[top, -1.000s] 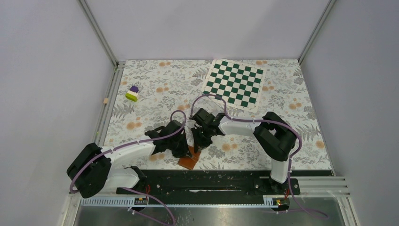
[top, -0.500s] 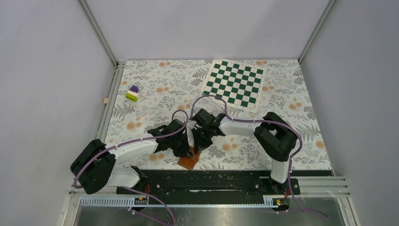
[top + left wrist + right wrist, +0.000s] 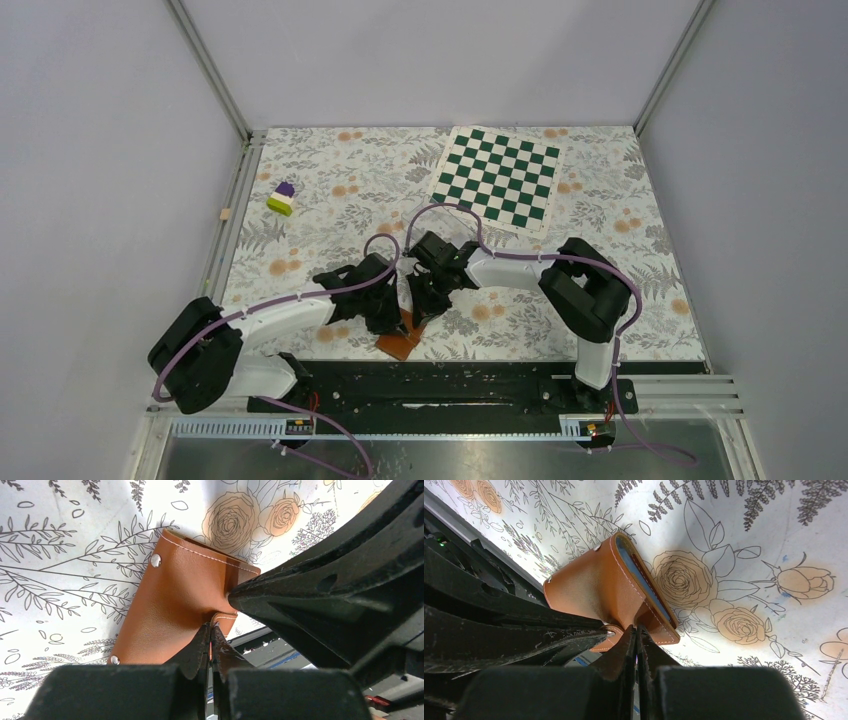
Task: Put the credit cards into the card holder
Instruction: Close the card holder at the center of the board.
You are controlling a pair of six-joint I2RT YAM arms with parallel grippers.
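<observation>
1. Top external view: over the last second almost nothing moves. The left arm's shoulder creeps a touch toward 3 o'clock. The card holder (image 3: 398, 345), at 6 o'clock on the floral cloth (image 3: 330, 180) by the near rail, slides only a hair toward 9 o'clock. The left gripper (image 3: 398, 322) and right gripper (image 3: 415, 314) stay huddled over its far edge. The checkerboard mat (image 3: 497, 178) at 1 o'clock and the purple-and-green block (image 3: 282, 198) at 10 o'clock are untouched. We see no credit cards here.

2. Left wrist view: the left gripper (image 3: 211, 630) has its fingers pressed together, with the tips at the card holder (image 3: 175, 610) where a stitched tab edge shows. We cannot tell whether any leather is nipped between them. The right gripper (image 3: 228, 597) comes in from 3 o'clock and its tip touches the leather at a crease.

3. Right wrist view: the right gripper (image 3: 636, 629) is closed on a flap of the card holder (image 3: 594, 590). The holder stands tented on the cloth, with a blue-grey card showing inside along the 1 o'clock edge. The left gripper (image 3: 603, 630) reaches in from 9 o'clock, and its tip is beside the snap.

4. What it means, as we judge it: both arms are still working at the wallet's snap tab to close it (a holding pattern rather than progress). A card is in view inside the holder and none is left on the table, so the loading itself is already done.
</observation>
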